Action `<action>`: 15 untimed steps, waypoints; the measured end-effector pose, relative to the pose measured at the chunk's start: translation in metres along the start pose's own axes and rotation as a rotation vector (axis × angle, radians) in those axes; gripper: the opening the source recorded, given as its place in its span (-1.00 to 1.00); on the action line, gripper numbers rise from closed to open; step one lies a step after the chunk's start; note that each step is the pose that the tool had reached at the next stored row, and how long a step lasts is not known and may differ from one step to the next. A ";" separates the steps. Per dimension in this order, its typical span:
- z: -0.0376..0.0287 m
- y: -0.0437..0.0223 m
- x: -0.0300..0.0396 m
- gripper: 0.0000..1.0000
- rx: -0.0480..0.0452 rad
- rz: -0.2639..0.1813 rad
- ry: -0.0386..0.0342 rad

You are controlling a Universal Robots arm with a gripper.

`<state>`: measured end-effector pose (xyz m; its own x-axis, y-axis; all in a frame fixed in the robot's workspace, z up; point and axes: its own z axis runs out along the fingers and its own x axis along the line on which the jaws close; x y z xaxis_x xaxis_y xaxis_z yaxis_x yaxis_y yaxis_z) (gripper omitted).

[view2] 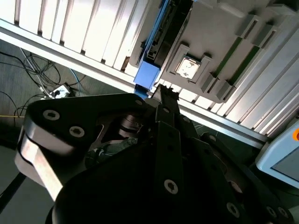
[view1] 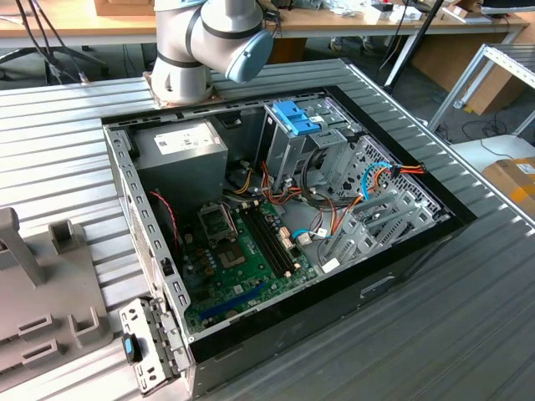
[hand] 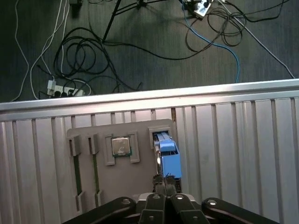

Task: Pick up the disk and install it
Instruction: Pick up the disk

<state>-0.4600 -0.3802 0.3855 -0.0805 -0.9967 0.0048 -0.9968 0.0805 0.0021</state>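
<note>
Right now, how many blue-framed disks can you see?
1. The disk stands on edge in the grey holder's end slot, beside the processor chip, just ahead of the gripper. Others could be hidden inside the computer case's cage.

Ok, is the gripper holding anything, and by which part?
Seemingly nothing: the gripper looks shut by the blue end of the disk, which stands in a tray slot.

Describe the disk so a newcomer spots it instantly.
On the ribbed silver metal table lies a grey plastic holder tray. The flat grey disk in its bright blue plastic carrier stands on edge in the tray's end slot, beside a square silver chip; nothing else in the tray is blue.
</note>
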 end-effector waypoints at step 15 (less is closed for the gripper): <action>0.0004 0.0001 0.0000 -0.79 0.0060 -0.004 -0.0005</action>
<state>-0.4601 -0.3802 0.3852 -0.0767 -0.9970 0.0042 -0.9970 0.0767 -0.0040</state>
